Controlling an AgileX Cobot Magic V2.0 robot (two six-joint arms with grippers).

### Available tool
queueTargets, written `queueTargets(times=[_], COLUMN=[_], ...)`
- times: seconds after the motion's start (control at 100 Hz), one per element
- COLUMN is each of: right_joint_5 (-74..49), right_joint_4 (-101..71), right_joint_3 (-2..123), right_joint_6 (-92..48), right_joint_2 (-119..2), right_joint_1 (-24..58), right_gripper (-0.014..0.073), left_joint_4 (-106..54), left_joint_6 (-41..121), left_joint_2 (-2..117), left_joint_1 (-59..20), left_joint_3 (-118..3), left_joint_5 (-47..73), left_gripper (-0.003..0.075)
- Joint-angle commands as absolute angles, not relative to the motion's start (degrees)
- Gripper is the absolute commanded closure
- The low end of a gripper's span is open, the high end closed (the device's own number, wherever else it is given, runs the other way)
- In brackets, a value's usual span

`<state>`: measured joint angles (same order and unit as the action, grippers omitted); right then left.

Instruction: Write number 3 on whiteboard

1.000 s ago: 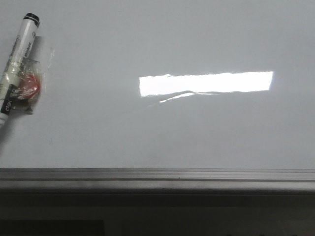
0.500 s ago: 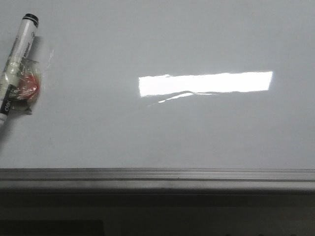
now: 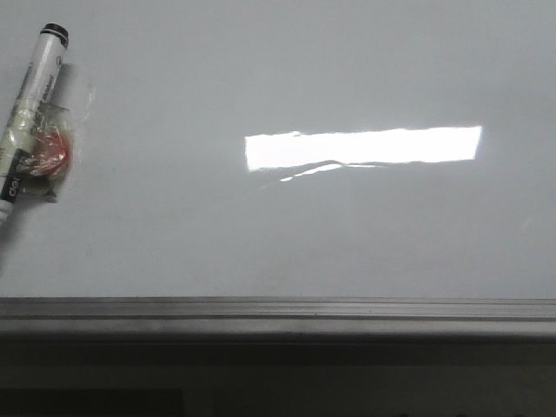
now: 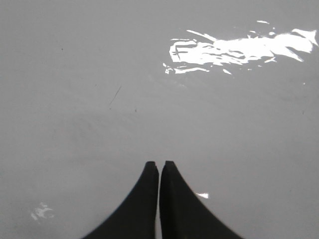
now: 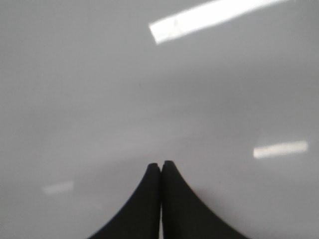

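Observation:
The whiteboard point(image 3: 261, 234) fills the front view, pale grey and glossy. No number 3 is in view on it. A white marker point(image 3: 35, 95) with a black cap lies at the far left, wrapped in clear tape with a red piece point(image 3: 52, 149) on its barrel. Neither gripper appears in the front view. My left gripper point(image 4: 159, 163) hangs over bare whiteboard point(image 4: 75, 99), shut with nothing between its black fingers. My right gripper point(image 5: 160, 163) is likewise shut and empty over bare whiteboard point(image 5: 75, 99). The marker shows in neither wrist view.
A bright rectangular light reflection point(image 3: 363, 146) lies on the board right of centre. A grey ridged metal edge strip point(image 3: 278, 308) runs along the board's near side, with dark space below it. A short faint dark streak point(image 4: 115, 95) marks the board ahead of the left gripper.
The marker has not moved in the front view. Nothing differs.

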<state>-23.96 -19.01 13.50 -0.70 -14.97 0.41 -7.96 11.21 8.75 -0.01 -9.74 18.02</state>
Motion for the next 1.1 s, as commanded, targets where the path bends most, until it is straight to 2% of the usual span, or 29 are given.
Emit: queueTargets(times=[0.0, 0.17, 0.22, 0.26, 0.4, 0.47, 0.63, 0.76, 0.97, 1.09], right_joint_5=[-27.5, -30.0, -30.1, -30.1, -30.2, -29.9, -30.4, -29.5, -29.3, -29.3], right_joint_4=[-18.5, -18.5, -18.5, -18.5, -18.5, -18.5, -18.5, -18.5, -18.5, -18.5], right_joint_3=[18.4, 19.9, 19.9, 19.9, 19.9, 19.9, 20.0, 20.1, 21.1, 21.4], right_joint_6=[-1.6, -1.6, -1.6, -1.6, -1.6, -1.6, -1.6, -3.6, -7.8, -10.9], right_joint_2=[-21.4, -28.3, -29.0, -29.3, -29.4, -29.4, -29.4, -29.4, -29.4, -29.4], right_joint_1=[0.1, 0.1, 0.1, 0.1, 0.1, 0.1, 0.1, 0.1, 0.6, 3.5], right_gripper=[0.0655, 0.0659, 0.0659, 0.0659, 0.0659, 0.0659, 0.0659, 0.0659, 0.0659, 0.0659], left_joint_4=[-9.6, -11.0, -11.0, -11.0, -11.4, -15.8, -18.8, -19.2, -20.3, -20.3], left_joint_6=[11.2, 11.2, 11.3, 11.3, 11.1, 10.9, 15.4, 17.0, 17.0, 17.3], left_joint_2=[12.5, 15.0, 15.6, 16.0, 17.5, 18.1, 19.5, 19.6, 19.6, 19.6], left_joint_1=[0.2, 0.2, 0.0, 0.0, -0.3, -0.3, -1.3, -5.7, -19.3, -27.3], left_joint_3=[-15.0, -18.2, -18.3, -18.3, -17.8, -16.3, -16.3, -16.3, -16.3, -16.3], left_joint_5=[17.4, 19.0, 19.3, 19.8, 16.0, 10.0, 8.3, 8.3, 9.4, 10.6], left_gripper=[0.0741, 0.0738, 0.0709, 0.0663, 0.0365, 0.0295, 0.0304, 0.0304, 0.0304, 0.0304])
